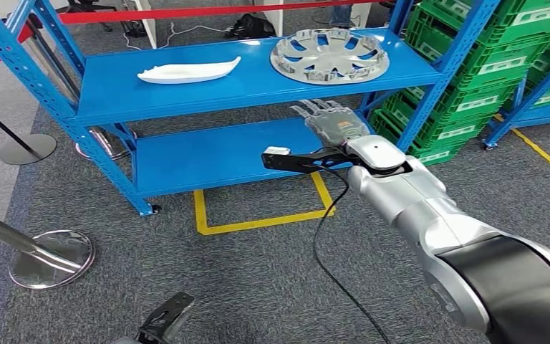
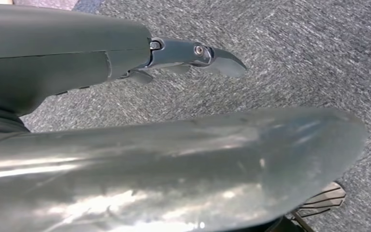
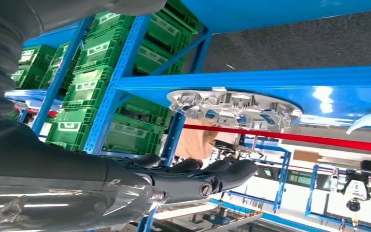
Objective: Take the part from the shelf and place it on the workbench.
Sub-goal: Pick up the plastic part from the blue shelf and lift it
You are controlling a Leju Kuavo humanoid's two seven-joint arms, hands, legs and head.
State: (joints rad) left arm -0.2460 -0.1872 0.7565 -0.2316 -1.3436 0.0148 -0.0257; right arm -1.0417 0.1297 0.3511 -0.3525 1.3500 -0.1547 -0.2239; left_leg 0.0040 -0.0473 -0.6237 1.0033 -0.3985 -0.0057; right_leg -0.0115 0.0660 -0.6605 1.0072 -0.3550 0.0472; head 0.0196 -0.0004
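**My right hand reaches toward the shelf, nothing in it**

I count two parts on the top board of the blue shelf (image 1: pixel 186 89): one silver wheel cover (image 1: pixel 329 55) toward the right end, lying flat, and one long white moulded piece (image 1: pixel 188 71) toward the left, well apart from it. The lower board carries nothing that I can make out.

My right hand (image 1: pixel 327 120) is stretched out in front of the shelf, above the top board's level and short of the wheel cover, fingers (image 3: pixel 222 174) straight, close side by side and empty. It touches neither part. From my right wrist, the wheel cover (image 3: pixel 234 107) sits beyond my fingertips on the board's edge.

My left hand (image 2: pixel 193 55) hangs low over the grey carpet (image 1: pixel 243 279); its fingers look extended with nothing between them.

Stacks of green crates (image 1: pixel 487 64) stand right of the shelf; what they hold I cannot tell.
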